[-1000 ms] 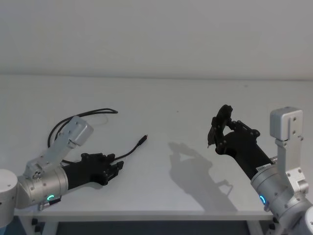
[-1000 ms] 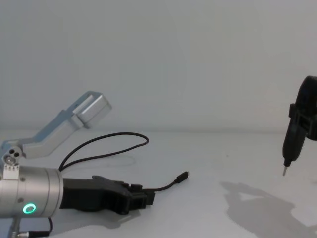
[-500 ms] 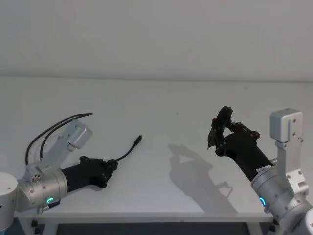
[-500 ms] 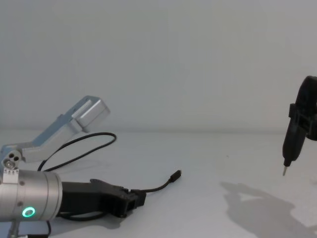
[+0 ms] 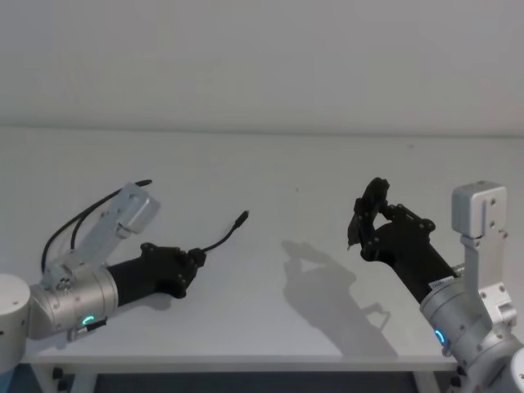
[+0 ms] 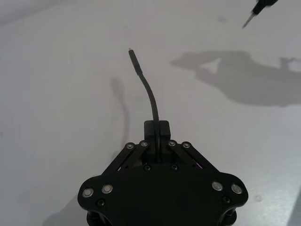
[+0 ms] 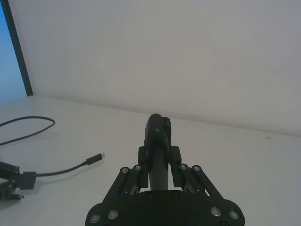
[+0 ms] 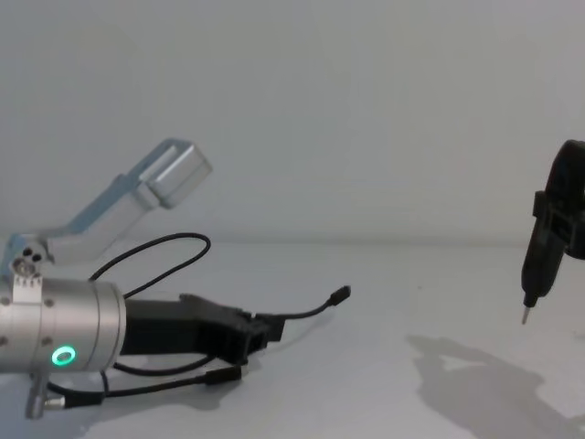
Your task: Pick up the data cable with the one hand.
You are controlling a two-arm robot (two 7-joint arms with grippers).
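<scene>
Head view, left gripper: the left gripper (image 5: 195, 258) sits at 8 o'clock over the white table (image 5: 270, 164). It points toward 2 o'clock, its fingers pinched narrow on the data cable (image 5: 223, 238).
Head view, cable: from the fingertips a short free end rises toward 2 o'clock to its plug (image 5: 243, 216). The rest loops back past the silver wrist (image 5: 70, 301) toward 9 o'clock.
Head view, right gripper: the right gripper (image 5: 363, 225) hangs at 4 o'clock, well apart from the cable. It is clamped on a pen-shaped tool (image 5: 372, 195), tip downward.
Left wrist view, grip: both fingers meet around the cable, which leaves at the gripper's own 12 o'clock. The cable's shadow (image 6: 123, 113) lies apart from it on the table.
Right wrist view, grip: the fingers squeeze the tool's barrel between them. The cable and the left gripper lie off to the left.
Chest view, cable: the left gripper is at 8 o'clock, clear of the table, with the plug end lifted near centre. A second plug (image 8: 224, 373) lies on the table below the gripper.
Chest view, tool: at 3 o'clock, the tip hangs above the table.
</scene>
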